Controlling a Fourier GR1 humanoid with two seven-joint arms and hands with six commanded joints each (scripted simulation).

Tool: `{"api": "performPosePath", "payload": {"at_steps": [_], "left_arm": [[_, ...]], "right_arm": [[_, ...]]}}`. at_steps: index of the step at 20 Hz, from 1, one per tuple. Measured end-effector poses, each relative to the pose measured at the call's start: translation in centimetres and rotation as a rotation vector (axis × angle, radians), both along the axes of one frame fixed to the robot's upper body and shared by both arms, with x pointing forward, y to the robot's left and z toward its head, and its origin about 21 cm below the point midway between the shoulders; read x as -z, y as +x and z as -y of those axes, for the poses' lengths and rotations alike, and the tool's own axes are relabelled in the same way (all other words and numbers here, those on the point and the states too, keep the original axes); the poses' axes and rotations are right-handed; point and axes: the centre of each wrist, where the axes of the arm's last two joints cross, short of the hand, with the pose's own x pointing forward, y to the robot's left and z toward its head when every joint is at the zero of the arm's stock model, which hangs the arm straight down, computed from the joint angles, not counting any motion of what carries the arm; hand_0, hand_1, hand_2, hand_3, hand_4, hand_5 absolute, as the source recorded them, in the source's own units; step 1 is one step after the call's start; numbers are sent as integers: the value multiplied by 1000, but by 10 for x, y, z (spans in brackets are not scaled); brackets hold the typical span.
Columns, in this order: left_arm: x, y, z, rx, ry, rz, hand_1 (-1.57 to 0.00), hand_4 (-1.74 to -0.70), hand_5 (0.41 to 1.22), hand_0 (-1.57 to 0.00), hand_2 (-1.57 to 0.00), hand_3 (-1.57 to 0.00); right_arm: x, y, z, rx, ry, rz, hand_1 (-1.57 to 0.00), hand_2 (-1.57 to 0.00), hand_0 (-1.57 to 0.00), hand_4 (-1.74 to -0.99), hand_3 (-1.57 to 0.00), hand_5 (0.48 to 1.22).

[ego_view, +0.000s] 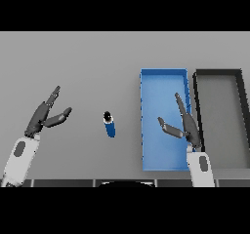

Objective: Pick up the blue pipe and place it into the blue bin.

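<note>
The blue pipe (110, 126) stands on the grey table near the middle, its dark open end (107, 116) facing up toward me. To its right lies the blue bin (146, 91), a long rectangular tray with nothing visible inside. My right hand (188, 126) hovers over the bin's right side, fingers straight and thumb spread, holding nothing. My left hand (43, 116) is at the left, well apart from the pipe, also open with straight fingers and empty.
A black bin (244, 111) sits right beside the blue bin at the right edge of the table. The grey table (73, 62) stretches to the far side.
</note>
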Motion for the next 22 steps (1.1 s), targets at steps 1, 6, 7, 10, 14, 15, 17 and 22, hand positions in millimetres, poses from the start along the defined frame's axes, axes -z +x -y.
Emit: {"api": "performPosePath", "payload": {"at_steps": [1,6,7,10,14,15,17,22], "left_arm": [[-3,0,-1,17,0,17,1,-965,593,1,1,1],[-9,-19,6,203,-11,-1,1,-989,566,1,1,1],[-12,-24,10,239,-1,-16,1,-997,548,1,1,1],[-16,-38,35,322,50,-94,1,-1031,496,1,1,1],[-2,-46,58,406,98,-162,1,-1084,469,1,1,1],[-3,-44,64,433,101,-153,1,-1097,466,1,1,1],[4,-45,78,447,94,-154,1,-1123,470,1,1,1],[16,-31,112,470,38,-116,1,-1140,488,1,1,1]], "right_arm": [[1,0,1,0,-10,-5,1,1,1,-1187,1,585],[-3,-1,1,4,-3,-16,1,1,1,-1200,1,580],[-3,-1,-1,5,-1,-20,1,1,1,-1209,1,581],[-3,1,-1,-5,23,-24,1,1,1,-1229,1,576],[-2,2,0,-11,16,-9,1,1,1,-1213,1,572],[-1,0,-3,-10,11,-16,1,1,1,-1213,1,571],[-4,2,0,-1,15,-28,1,1,1,-1210,1,570],[-3,-2,-1,1,24,-35,1,1,1,-1207,1,555]]}}
